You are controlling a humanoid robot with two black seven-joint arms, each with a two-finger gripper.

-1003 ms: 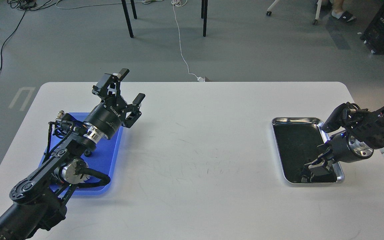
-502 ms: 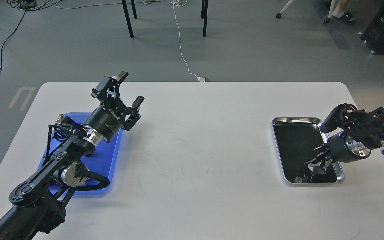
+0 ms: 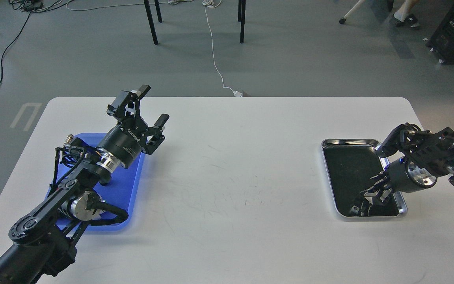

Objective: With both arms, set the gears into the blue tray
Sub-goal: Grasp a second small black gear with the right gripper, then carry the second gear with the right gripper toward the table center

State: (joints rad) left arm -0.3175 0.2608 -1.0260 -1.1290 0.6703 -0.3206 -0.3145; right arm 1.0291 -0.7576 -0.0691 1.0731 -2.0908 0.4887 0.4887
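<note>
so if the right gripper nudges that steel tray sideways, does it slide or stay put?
Probably slides: the steel tray looks thin and shallow, sitting flat on the smooth white table. Its low rim makes tipping unlikely. The right gripper reaches into its near corner, so a nudge there might turn it.

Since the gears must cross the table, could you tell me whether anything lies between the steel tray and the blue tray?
Nothing visible does. The table is bare between the steel tray and the blue tray. Only the left arm lies over the blue tray, its left gripper open above the far edge.
</note>
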